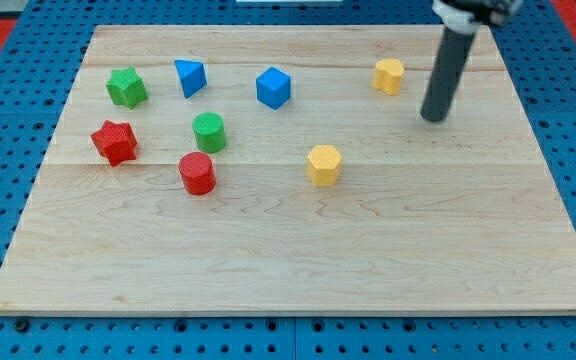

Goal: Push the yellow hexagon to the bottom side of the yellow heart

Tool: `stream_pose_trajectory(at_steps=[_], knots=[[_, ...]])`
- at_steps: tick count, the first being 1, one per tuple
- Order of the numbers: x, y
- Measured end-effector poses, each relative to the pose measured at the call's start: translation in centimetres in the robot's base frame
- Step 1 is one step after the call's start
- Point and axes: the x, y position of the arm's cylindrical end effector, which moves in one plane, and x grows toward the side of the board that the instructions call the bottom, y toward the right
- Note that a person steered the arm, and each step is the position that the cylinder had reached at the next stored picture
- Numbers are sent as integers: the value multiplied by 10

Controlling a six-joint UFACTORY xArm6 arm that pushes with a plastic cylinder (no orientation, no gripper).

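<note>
Yellow plastic hexagon block (324,164) | lay toward view's lower left of my tip (433,118), well apart | yellow plastic heart block (389,75) sat just left of tip | no fingers on rod | pale wooden table (288,270)

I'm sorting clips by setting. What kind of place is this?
Probably a robotics lab bench: a wooden board lies on blue pegboard, small coloured blocks such as the yellow hexagon are scattered on it, and my tip stands right of the yellow heart.
</note>
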Motion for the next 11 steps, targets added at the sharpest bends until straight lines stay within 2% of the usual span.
stream_pose_trajectory(at_steps=[1, 3, 4, 5, 7, 9, 11], knots=[[75, -8], [141, -107], [134, -150], [86, -187], [59, -149], [6, -110], [-31, -69]])
